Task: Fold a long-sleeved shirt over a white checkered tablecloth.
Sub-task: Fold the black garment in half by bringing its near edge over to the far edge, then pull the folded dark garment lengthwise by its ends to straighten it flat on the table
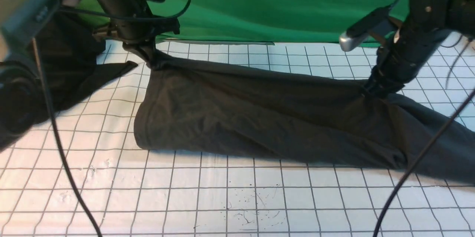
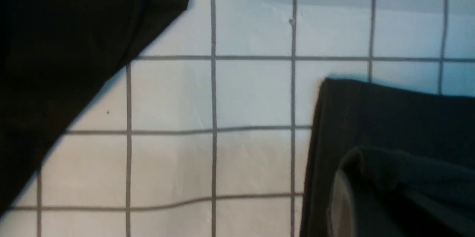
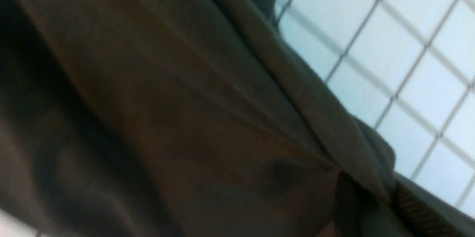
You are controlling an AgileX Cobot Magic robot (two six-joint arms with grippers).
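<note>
The long-sleeved shirt (image 1: 259, 118), charcoal-black, is stretched in a long band across the white checkered tablecloth (image 1: 230, 188). Its upper edge is lifted and its lower fold rests on the cloth. My left gripper (image 1: 152, 60) is shut on the shirt's far left corner. My right gripper (image 1: 373, 92) is shut on the upper edge at the right. A separate dark cloth lies to the left, and more fabric (image 1: 445, 148) spreads to the right. In the left wrist view the held fabric (image 2: 389, 118) hangs over the tablecloth (image 2: 252, 92), beside the separate dark cloth. Shirt fabric (image 3: 167, 99) fills the right wrist view.
A green fabric backdrop (image 1: 278, 6) hangs behind the table's far edge. Black cables (image 1: 419, 162) dangle in front of both arms, one on the left (image 1: 59, 144). Small dark specks (image 1: 252, 207) mark the cloth near the front.
</note>
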